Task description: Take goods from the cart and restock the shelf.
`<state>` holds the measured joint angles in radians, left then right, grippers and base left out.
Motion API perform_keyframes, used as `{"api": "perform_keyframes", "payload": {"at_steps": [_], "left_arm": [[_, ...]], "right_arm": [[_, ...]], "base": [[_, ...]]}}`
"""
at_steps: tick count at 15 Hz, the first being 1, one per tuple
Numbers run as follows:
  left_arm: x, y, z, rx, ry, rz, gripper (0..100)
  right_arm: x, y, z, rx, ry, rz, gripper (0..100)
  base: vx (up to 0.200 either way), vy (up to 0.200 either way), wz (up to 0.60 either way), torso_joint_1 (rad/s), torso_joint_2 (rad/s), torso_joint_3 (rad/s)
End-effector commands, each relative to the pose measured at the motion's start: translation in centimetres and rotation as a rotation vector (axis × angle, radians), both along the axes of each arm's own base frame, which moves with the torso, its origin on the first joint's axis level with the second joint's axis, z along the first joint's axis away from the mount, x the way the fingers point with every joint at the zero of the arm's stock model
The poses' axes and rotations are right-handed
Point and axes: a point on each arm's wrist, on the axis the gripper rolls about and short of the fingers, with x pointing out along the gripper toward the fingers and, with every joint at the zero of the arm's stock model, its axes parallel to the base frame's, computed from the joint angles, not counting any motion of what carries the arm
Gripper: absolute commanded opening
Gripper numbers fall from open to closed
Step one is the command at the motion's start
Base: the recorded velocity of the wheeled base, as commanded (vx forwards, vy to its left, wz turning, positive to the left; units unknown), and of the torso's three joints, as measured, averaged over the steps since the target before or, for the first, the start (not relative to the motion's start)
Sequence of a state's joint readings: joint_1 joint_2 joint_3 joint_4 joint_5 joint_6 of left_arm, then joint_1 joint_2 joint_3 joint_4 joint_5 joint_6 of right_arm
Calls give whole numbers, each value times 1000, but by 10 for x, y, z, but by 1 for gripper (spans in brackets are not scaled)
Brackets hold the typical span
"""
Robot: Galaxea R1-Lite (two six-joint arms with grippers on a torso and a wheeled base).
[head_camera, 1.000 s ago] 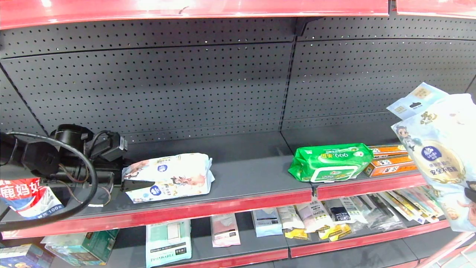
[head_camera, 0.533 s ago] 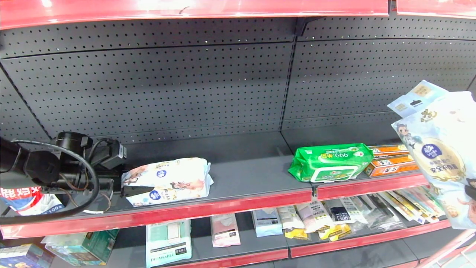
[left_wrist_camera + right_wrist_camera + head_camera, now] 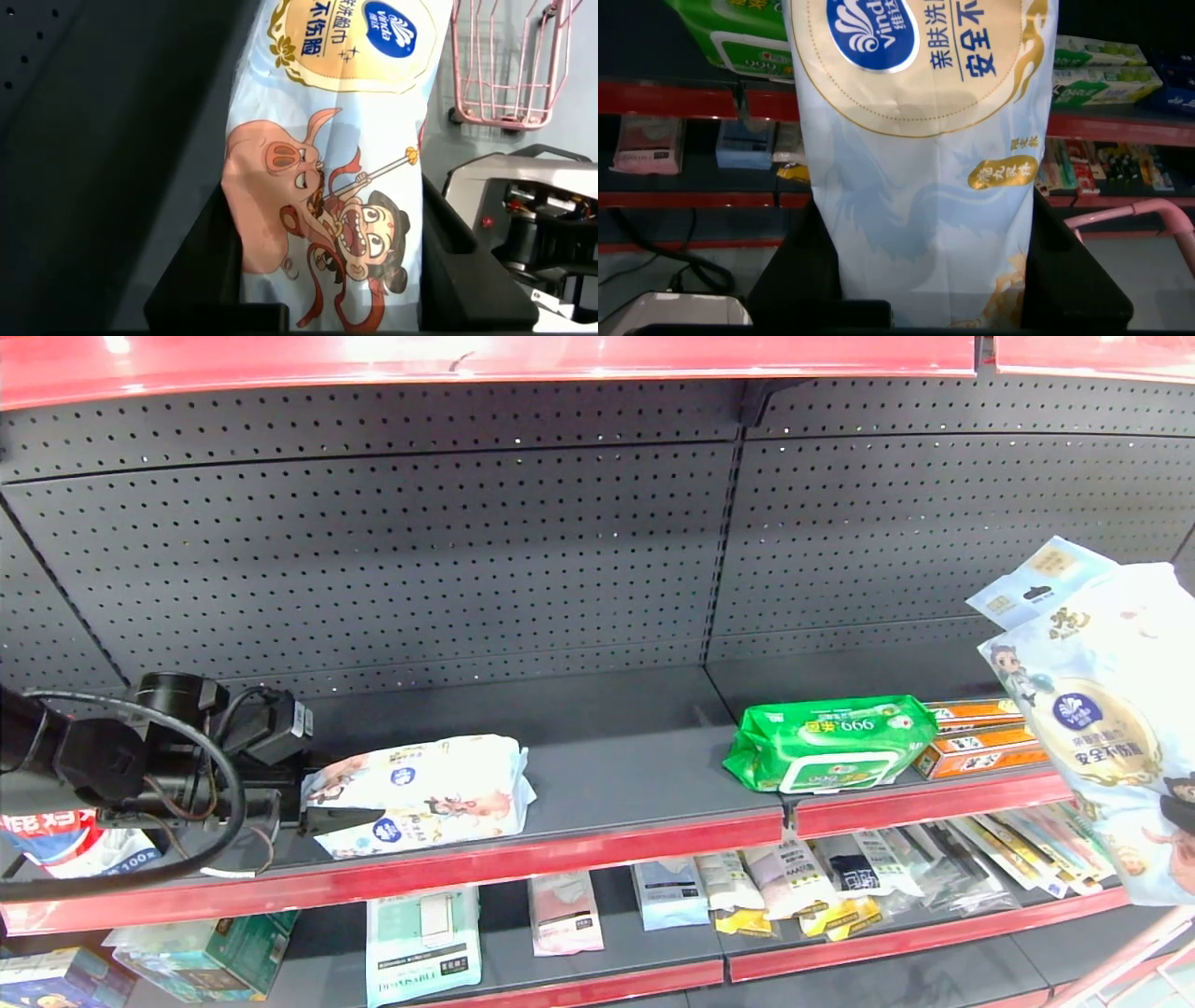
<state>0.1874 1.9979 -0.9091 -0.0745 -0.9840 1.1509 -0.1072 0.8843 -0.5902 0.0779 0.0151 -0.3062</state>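
Head view: at lower left of the frame the left gripper (image 3: 350, 798) is clamped on the left end of a white wipes pack (image 3: 439, 784). The pack lies flat on the shelf (image 3: 635, 765), its long axis running across the frame, away from the fingers toward the right. Whether its full weight rests on the board is hard to tell; letting go looks like the next move. At the right edge a second pack (image 3: 1111, 728) hangs upright, partly cut off. Bare board lies to its left, between the white pack and a green pack (image 3: 831, 742).

Left wrist view: both fingers pinch the white pack's printed end, and the pink cart (image 3: 509, 65) stands beyond.

Right wrist view: the right gripper (image 3: 924, 289) is closed on the second pack's lower end; the pack's far end is cut off.
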Motion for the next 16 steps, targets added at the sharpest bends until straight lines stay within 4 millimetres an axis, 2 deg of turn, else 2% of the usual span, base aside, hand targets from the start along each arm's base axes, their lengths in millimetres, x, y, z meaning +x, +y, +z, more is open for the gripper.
{"api": "perform_keyframes", "payload": {"at_steps": [1,16], "left_arm": [[-4,0,-2,-2,6,-5,0],[-6,0,-6,0,3,-14,0]], "right_arm": [[2,0,0,0,5,0,0],[1,0,2,-1,-2,-1,0]], "base": [[0,0,0,0,0,0],[0,0,0,0,0,0]]}}
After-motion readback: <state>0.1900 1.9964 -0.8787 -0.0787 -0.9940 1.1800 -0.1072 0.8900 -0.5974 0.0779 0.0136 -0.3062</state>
